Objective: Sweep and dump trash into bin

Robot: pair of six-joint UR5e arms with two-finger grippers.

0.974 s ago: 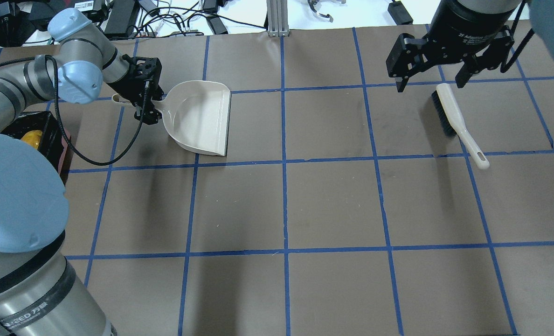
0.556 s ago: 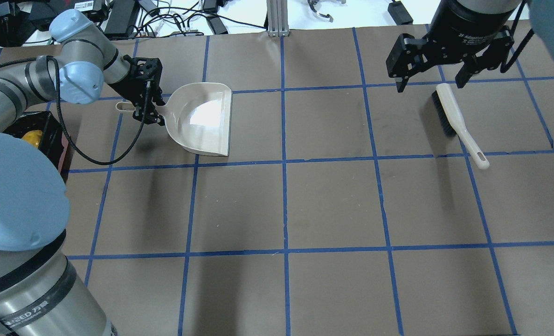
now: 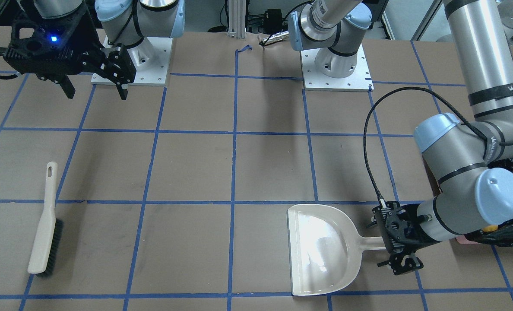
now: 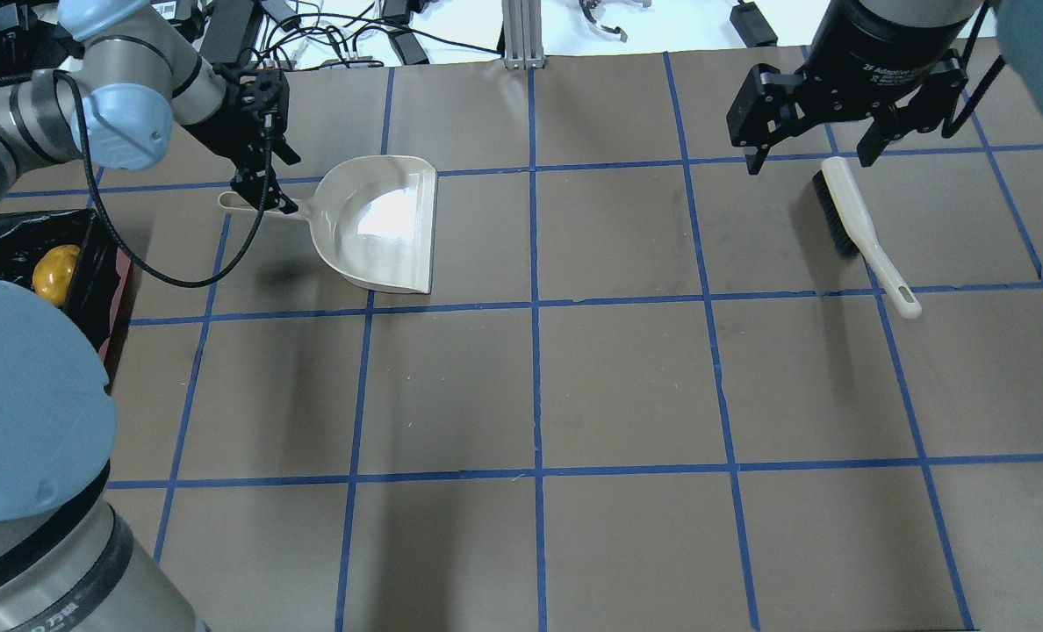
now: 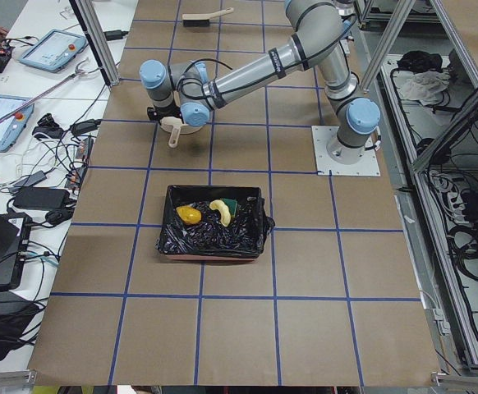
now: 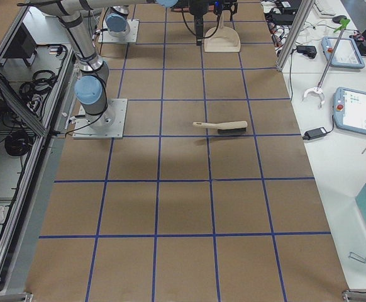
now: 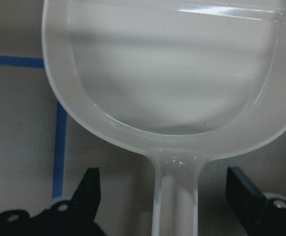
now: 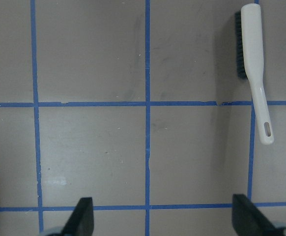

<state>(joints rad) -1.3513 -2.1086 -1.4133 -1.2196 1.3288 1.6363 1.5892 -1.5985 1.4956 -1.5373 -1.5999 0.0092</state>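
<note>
While trash [image 5: 220,212] lies in bin [image 5: 167,238] at table's [image 4: 627,386] left edge, left gripper [image 3: 386,243], spread, straddles dustpan [image 3: 321,250] handle [image 3: 371,243] without touching; handle runs along far edge. Right gripper [image 4: 809,163] spread, distant.

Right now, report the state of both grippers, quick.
Left gripper: open, fingers either side of the dustpan handle, not clamping it.
Right gripper: open, holding nothing, up above the table by the brush.
</note>
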